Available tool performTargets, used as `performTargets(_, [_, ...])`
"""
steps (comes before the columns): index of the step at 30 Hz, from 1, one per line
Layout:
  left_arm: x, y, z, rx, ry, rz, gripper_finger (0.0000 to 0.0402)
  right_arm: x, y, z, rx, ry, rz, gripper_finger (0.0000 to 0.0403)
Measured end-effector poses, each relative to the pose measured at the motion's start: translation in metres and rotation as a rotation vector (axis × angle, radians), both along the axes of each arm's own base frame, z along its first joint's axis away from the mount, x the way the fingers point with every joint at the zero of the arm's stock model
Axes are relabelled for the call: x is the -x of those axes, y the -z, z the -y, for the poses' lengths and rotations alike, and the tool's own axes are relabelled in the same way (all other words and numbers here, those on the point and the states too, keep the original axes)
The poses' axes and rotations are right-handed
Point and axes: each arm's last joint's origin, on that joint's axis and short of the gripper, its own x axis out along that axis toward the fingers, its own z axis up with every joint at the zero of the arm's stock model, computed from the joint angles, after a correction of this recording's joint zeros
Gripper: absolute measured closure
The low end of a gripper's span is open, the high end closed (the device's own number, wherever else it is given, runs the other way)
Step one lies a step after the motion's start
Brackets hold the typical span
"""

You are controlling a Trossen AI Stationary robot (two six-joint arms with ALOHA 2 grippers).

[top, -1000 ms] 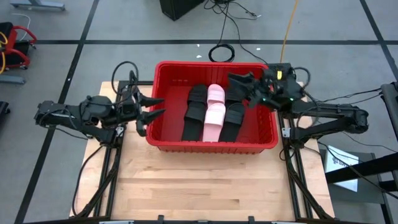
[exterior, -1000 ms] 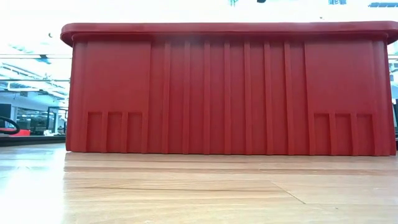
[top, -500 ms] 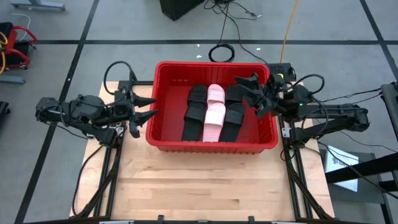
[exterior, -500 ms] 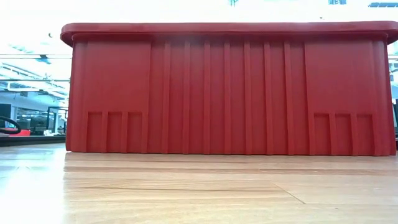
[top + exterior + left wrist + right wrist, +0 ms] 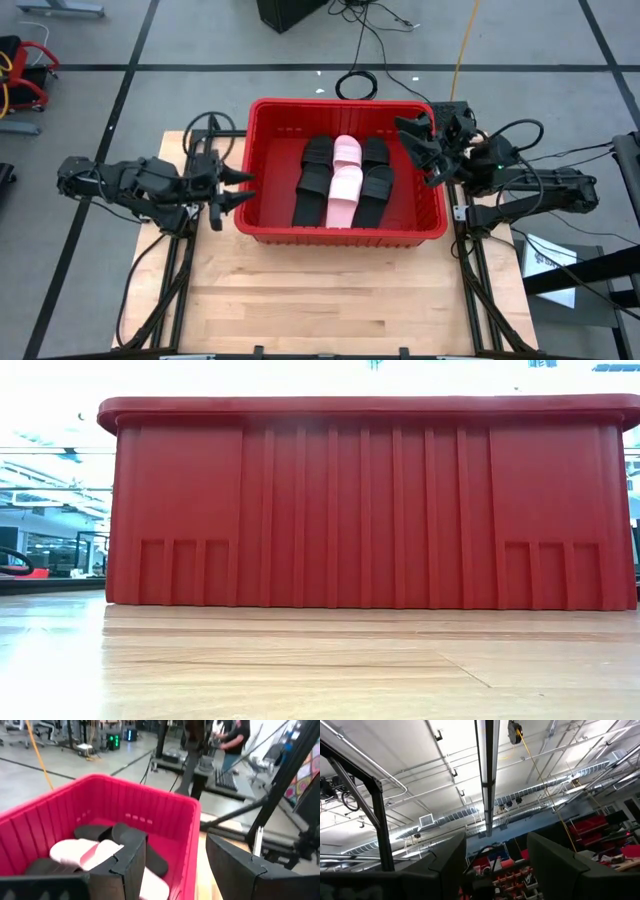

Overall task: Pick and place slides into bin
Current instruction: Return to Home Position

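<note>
Red bin (image 5: 340,238) holds slides (image 5: 346,185); left gripper (image 5: 241,187) and right gripper (image 5: 416,150) open, empty, at its sides. Homing step; next, retract arms clear.

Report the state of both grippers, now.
Left gripper: jaws open, holding nothing, beside the left wall of the bin.
Right gripper: jaws open, holding nothing, by the bin's right rim.

Glossy ribbed red plastic bin (image 5: 340,229), matt rubbery slides (image 5: 346,186), pale smooth wooden table (image 5: 310,300)
</note>
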Motion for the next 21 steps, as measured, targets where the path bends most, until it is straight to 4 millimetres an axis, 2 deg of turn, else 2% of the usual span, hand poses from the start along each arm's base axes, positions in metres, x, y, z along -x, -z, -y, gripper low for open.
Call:
performTargets(8, [0.001, 0.003, 0.0, -0.006, -0.001, -0.033, 0.0197, 0.0, 0.0, 0.0, -0.012, -0.009, 0.002, 0.0202])
performTargets(12, [0.0, -0.001, -0.001, -0.065, 0.007, 0.0, 0.0197, 0.0, 0.0, 0.0, -0.023, -0.017, 0.004, 0.0202])
performTargets(21, [-0.005, -0.008, -0.02, -0.091, 0.021, 0.062, 0.0197, 0.0, 0.0, 0.0, -0.053, -0.041, 0.01, 0.0202])
